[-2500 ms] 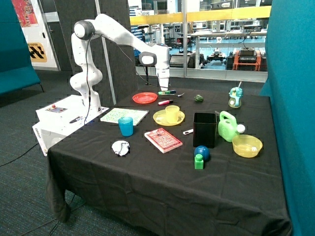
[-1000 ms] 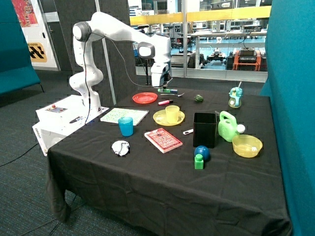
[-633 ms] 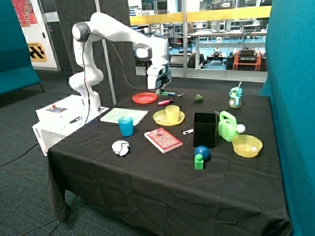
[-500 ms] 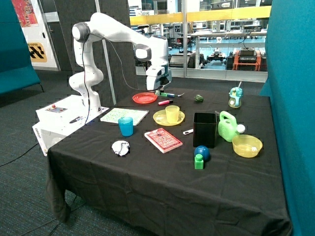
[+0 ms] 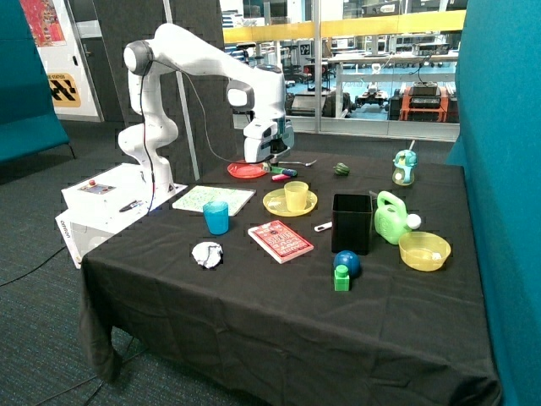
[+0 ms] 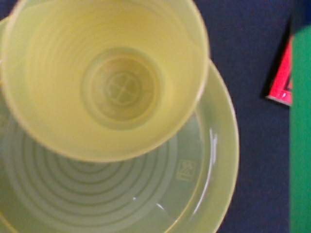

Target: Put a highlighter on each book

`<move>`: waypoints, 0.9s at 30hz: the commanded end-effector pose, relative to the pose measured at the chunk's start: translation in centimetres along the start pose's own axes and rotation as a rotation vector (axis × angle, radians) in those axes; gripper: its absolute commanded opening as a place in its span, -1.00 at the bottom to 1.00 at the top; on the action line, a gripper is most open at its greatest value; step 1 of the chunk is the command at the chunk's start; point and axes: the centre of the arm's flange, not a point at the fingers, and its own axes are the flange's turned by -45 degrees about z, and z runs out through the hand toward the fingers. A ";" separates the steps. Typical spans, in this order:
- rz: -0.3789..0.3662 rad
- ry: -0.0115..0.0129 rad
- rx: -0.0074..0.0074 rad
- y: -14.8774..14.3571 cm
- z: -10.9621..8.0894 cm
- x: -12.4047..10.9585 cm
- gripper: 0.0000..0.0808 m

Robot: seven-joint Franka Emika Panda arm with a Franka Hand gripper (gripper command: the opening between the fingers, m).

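Tool (image 5: 269,158) high over far part of counter (image 5: 254,296), at right edge of red plate (image 5: 245,169). Open or closed: closed.

Green highlighter (image 5: 284,171) just right of tool, pink highlighter (image 5: 279,178) just beside it on the near side. Whether tool touches the green one: cannot tell.

Red book (image 5: 281,241) flat, mid-counter, nothing on it. White speckled book (image 5: 213,200) flat at left, also bare.

Yellow cup (image 5: 296,195) upright on yellow plate (image 5: 275,203), between highlighters and red book.
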 end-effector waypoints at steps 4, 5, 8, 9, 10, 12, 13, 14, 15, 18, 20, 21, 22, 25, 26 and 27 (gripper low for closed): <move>0.046 0.0057 0.0016 2.8 2.7 0.5 -1.00; 0.047 0.0057 0.0016 3.0 2.8 0.5 -1.00; 0.052 0.0057 0.0016 3.6 3.4 0.6 -1.00; 0.056 0.0057 0.0016 3.8 3.6 0.7 -1.00; 0.058 0.0057 0.0016 4.1 3.8 0.7 -1.00; 0.063 0.0057 0.0016 4.5 4.2 0.8 -1.00; 0.065 0.0057 0.0016 4.7 4.4 0.8 -1.00; 0.068 0.0057 0.0017 4.9 4.6 0.9 -1.00; 0.069 0.0057 0.0017 5.1 4.8 0.9 -1.00; 0.072 0.0057 0.0017 5.4 5.6 0.9 -1.00; 0.072 0.0057 0.0017 5.5 6.1 1.0 -1.00; 0.072 0.0057 0.0017 5.6 6.4 1.0 -1.00; 0.072 0.0057 0.0017 5.7 6.7 1.1 -1.00; 0.073 0.0057 0.0017 5.8 7.6 1.4 -1.00; 0.072 0.0057 0.0017 5.8 7.8 1.5 -1.00; 0.072 0.0057 0.0017 5.8 8.0 1.6 -1.00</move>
